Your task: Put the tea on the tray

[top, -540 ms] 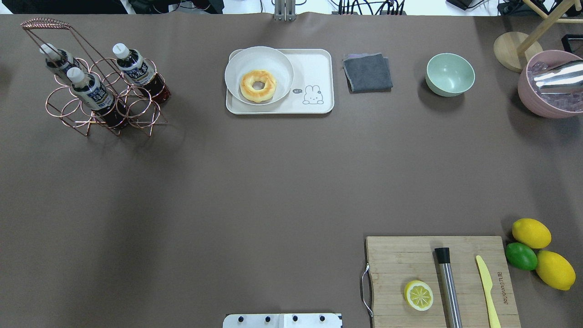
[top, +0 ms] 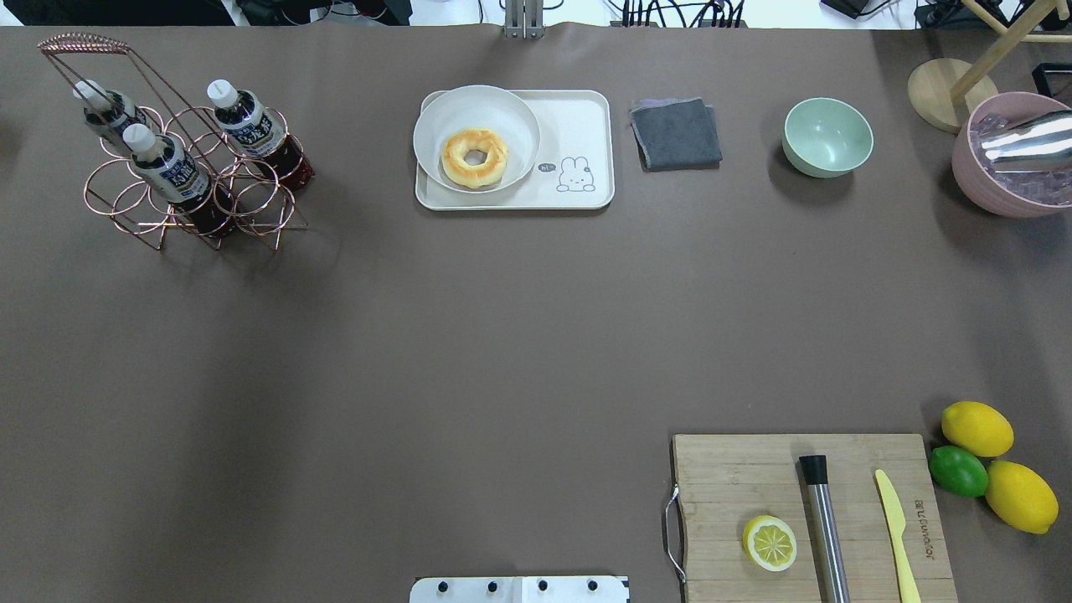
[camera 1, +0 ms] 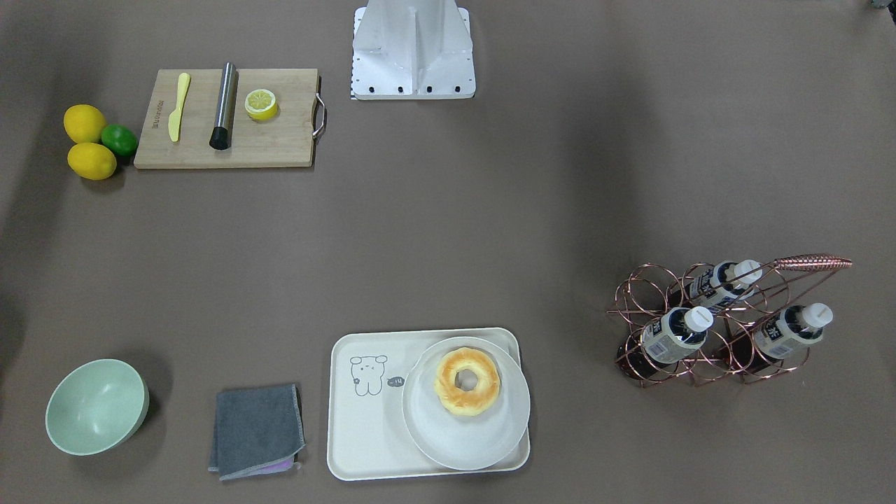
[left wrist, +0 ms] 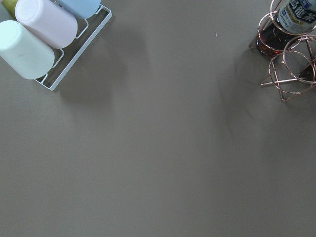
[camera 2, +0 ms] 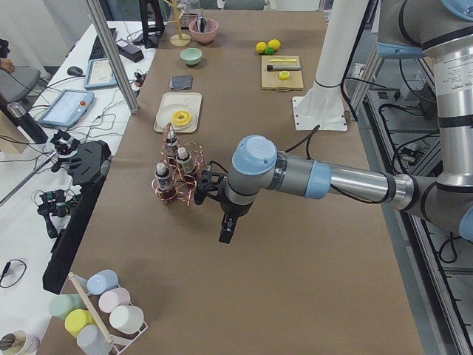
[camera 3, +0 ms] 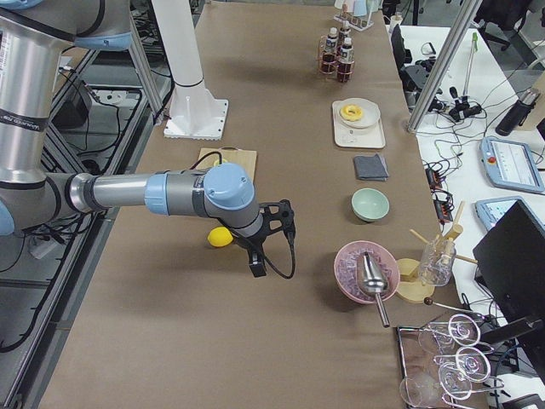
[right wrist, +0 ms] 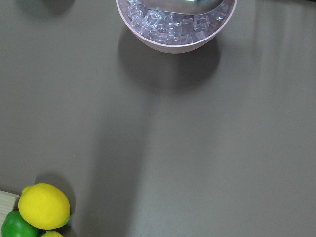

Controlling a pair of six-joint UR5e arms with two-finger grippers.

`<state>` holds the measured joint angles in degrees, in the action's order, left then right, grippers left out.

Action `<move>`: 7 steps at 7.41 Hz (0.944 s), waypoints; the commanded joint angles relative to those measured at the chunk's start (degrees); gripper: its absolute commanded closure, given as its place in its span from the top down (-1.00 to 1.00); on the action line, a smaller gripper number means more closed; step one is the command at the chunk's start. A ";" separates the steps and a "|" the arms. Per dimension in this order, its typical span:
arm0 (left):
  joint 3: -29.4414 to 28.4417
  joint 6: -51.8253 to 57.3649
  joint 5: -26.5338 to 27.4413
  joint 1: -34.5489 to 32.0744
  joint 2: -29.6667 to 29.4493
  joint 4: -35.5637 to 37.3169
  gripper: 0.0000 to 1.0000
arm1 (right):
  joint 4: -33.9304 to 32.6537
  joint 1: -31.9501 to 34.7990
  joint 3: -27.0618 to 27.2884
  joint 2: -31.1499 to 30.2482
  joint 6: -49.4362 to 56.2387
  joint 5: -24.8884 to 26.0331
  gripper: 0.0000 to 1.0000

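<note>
Three tea bottles stand in a copper wire rack (top: 193, 193) at the table's far left: one at the rack's right (top: 254, 127), one at the front (top: 172, 174), one behind (top: 107, 109). They also show in the front-facing view (camera 1: 675, 334). The cream tray (top: 578, 126) with the drawn animal lies at the far middle and carries a white plate (top: 511, 117) with a doughnut (top: 475, 157). My left gripper (camera 2: 225, 231) hangs over the table just on the near side of the rack; I cannot tell its state. My right gripper (camera 3: 254, 268) hangs near the lemons; I cannot tell its state.
A grey cloth (top: 677, 132), a green bowl (top: 827, 136) and a pink bowl of ice (top: 1009, 155) lie right of the tray. A cutting board (top: 754, 477) with a half lemon, muddler and knife, and lemons (top: 976, 428), sit near right. A cup rack (left wrist: 44, 34) lies on the table's left end.
</note>
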<state>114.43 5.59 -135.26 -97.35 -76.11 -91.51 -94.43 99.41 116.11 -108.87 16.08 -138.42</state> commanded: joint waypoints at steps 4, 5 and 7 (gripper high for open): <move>0.62 0.47 0.00 0.06 0.09 0.01 0.95 | 0.03 0.09 0.26 -0.28 0.00 -0.80 1.00; 0.70 -0.22 0.00 0.32 0.09 0.45 0.95 | 0.03 0.09 0.26 -0.20 0.00 -0.71 1.00; 1.23 -3.19 0.00 1.19 -1.30 -0.07 0.90 | 0.03 0.09 0.44 -0.63 0.44 -0.71 1.00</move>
<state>115.37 5.27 -135.26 -96.93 -76.16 -91.21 -94.39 99.49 116.45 -109.14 16.25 -139.12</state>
